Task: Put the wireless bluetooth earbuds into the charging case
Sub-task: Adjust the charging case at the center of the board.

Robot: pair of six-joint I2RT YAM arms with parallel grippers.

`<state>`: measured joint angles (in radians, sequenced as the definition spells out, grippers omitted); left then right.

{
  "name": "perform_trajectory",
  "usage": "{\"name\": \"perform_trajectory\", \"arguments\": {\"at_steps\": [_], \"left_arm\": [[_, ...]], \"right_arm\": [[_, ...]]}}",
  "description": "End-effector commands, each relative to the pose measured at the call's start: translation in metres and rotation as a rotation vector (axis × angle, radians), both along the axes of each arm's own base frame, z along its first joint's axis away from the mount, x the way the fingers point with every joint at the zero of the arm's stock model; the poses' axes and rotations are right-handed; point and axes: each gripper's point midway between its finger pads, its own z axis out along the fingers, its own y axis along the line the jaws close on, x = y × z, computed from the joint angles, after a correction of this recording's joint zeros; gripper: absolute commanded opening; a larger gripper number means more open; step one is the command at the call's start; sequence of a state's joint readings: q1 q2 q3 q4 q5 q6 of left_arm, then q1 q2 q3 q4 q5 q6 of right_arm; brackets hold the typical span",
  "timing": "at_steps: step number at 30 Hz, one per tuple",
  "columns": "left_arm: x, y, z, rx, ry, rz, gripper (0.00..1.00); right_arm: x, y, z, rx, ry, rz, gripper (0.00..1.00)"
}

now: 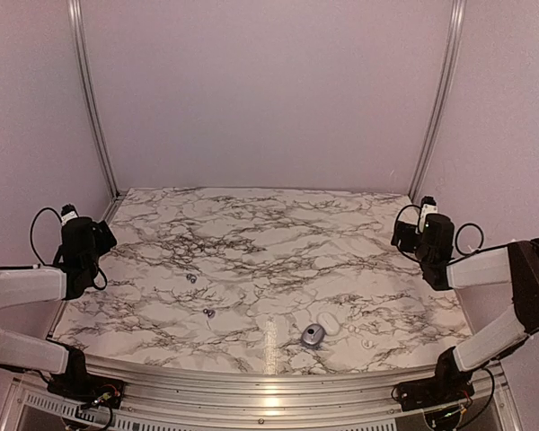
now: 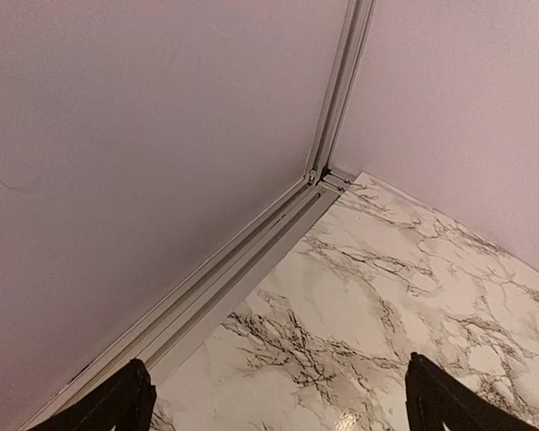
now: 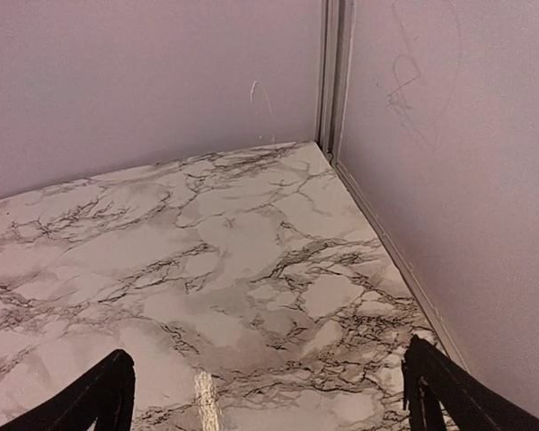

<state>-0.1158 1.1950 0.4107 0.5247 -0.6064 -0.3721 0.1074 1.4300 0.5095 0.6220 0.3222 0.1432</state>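
In the top view the charging case (image 1: 313,335) lies open on the marble table near the front, right of centre, its greyish inner face up and its white lid (image 1: 331,320) behind it. Two tiny dark earbuds lie to its left: one (image 1: 192,279) farther back, one (image 1: 209,313) nearer the front. My left gripper (image 1: 101,235) is raised at the far left edge, far from them. My right gripper (image 1: 404,229) is raised at the far right edge. Both wrist views show wide-apart fingertips (image 2: 126,400) (image 3: 108,391) with only bare marble between them. Neither wrist view shows the case or earbuds.
Lavender walls enclose the table on three sides, with aluminium rails in the back corners (image 1: 90,99) (image 1: 436,99). A curved metal rail (image 1: 269,382) runs along the front edge. A small pale mark (image 1: 368,342) lies right of the case.
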Motion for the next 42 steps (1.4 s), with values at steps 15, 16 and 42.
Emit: {"name": "perform_trajectory", "arguments": {"at_steps": [15, 16, 42], "left_arm": [[-0.007, -0.103, 0.042, -0.163, -0.144, -0.478, 0.94], [-0.009, -0.11, 0.039, -0.172, -0.133, -0.507, 0.96], [-0.061, -0.224, 0.026, -0.262, -0.042, -0.814, 0.99]], "right_arm": [[-0.006, 0.154, 0.036, 0.135, 0.08, 0.434, 0.99], [-0.015, 0.171, 0.033, 0.121, 0.098, 0.477, 0.98], [-0.252, 0.321, -0.114, -0.177, 0.706, 0.835, 0.84]]}}
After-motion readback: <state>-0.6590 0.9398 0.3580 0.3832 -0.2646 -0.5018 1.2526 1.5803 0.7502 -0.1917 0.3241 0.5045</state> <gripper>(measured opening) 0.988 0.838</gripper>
